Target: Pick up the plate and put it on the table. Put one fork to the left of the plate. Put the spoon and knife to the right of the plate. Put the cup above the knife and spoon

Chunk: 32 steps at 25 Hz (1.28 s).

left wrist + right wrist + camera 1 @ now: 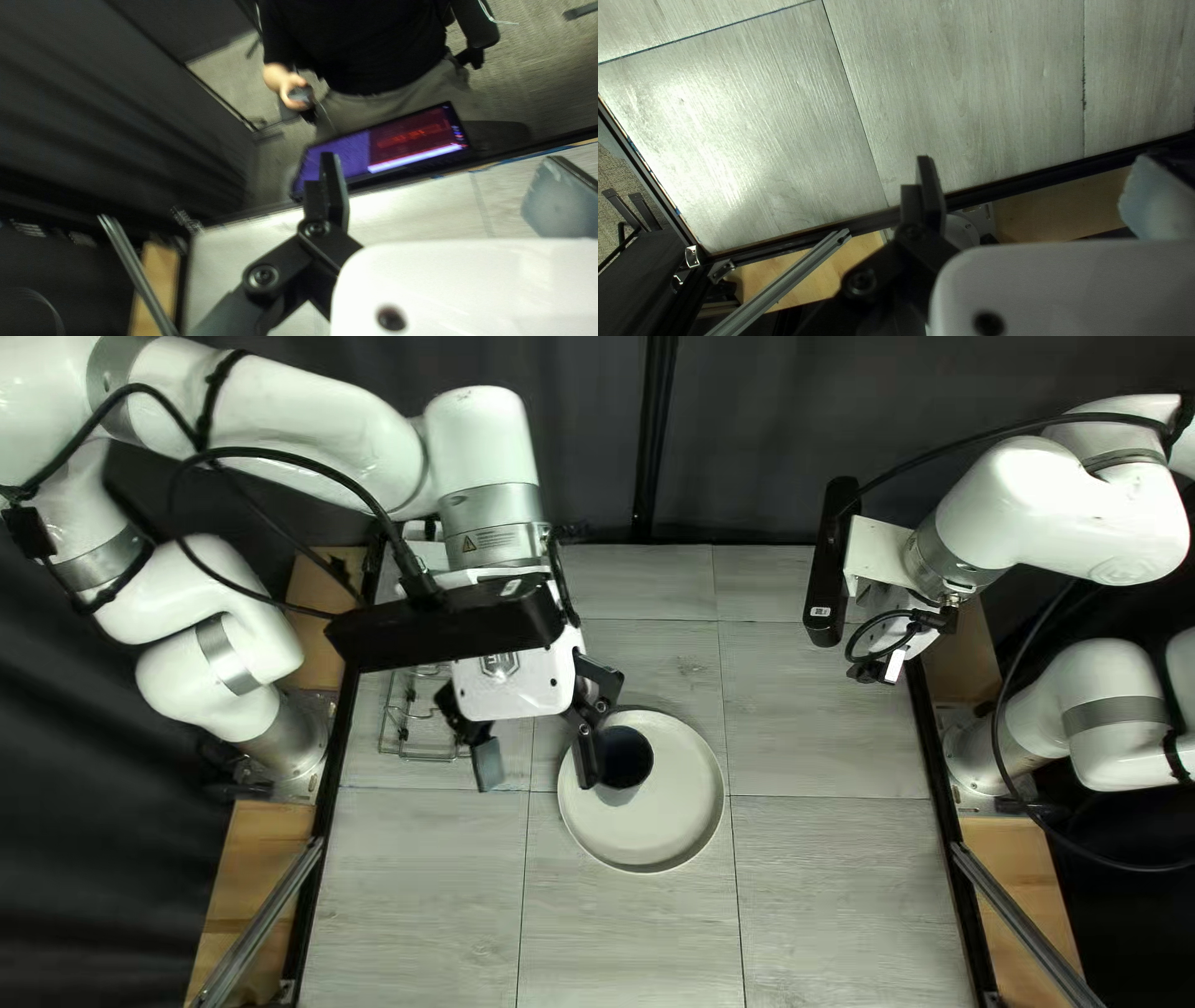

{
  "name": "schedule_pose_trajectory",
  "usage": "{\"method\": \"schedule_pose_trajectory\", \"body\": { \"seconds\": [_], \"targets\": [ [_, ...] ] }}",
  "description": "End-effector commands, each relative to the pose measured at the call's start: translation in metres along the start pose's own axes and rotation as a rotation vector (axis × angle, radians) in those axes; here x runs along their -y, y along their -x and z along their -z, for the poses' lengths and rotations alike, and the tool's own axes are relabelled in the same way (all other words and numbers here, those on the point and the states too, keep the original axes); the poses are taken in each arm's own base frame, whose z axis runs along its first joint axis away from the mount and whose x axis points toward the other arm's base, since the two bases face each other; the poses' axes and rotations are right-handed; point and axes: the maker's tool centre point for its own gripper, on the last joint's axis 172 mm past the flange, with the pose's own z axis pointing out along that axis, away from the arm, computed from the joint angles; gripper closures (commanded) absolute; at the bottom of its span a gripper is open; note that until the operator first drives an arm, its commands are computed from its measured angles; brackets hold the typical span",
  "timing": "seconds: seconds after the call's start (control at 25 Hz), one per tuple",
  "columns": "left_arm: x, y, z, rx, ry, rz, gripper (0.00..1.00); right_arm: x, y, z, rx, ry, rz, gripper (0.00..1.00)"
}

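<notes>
Hanging over the tbl w/ fingers spread, the L gripper is seen just beside the dark cup, which is set on the plate near mid-tbl; a wire rack is partly hidden by that gripper. R gripper is held near the tbl's far right, its fingers spread too per the R wrist view. In the L wrist view, a small dark device is held in a person's hand near a lit screen.
</notes>
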Motion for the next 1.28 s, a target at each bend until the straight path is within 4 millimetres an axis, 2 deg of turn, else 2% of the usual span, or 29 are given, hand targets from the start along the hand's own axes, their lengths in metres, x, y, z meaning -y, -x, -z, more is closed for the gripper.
{"method": "schedule_pose_trajectory", "body": {
  "seconds": [0.04,0.76,0.8,0.84,0.88,0.92,1.08,1.16,1.28],
  "targets": [
    [0.001,-0.002,0.001,0.036,-0.015,0.023,0.00,0.000,0.000,0.000,0.000,0.000,0.000,0.00],
    [-0.003,-0.001,0.000,0.035,-0.012,0.046,0.00,0.000,0.000,0.000,0.000,0.000,0.000,0.00],
    [0.006,0.021,-0.013,0.080,-0.014,0.095,0.00,0.000,0.000,0.000,0.000,0.000,0.000,0.00],
    [0.008,0.029,-0.014,0.112,-0.017,0.130,0.00,0.000,0.000,0.000,0.000,0.000,0.000,0.00],
    [0.008,0.047,-0.011,0.172,-0.025,0.202,0.00,0.000,0.000,0.000,0.000,0.000,0.000,0.00],
    [0.006,0.056,-0.006,0.212,-0.033,0.254,0.00,0.000,0.000,0.000,0.000,0.000,0.000,0.00],
    [-0.015,0.086,0.014,0.349,-0.075,0.473,0.00,0.000,0.000,0.000,0.000,0.000,0.000,0.00],
    [-0.024,0.092,0.021,0.390,-0.094,0.545,0.00,0.000,0.000,0.000,0.000,0.000,0.000,0.00],
    [-0.043,0.119,0.043,0.434,-0.125,0.667,0.00,0.000,0.000,0.000,0.000,0.000,0.000,0.00]
  ]
}}
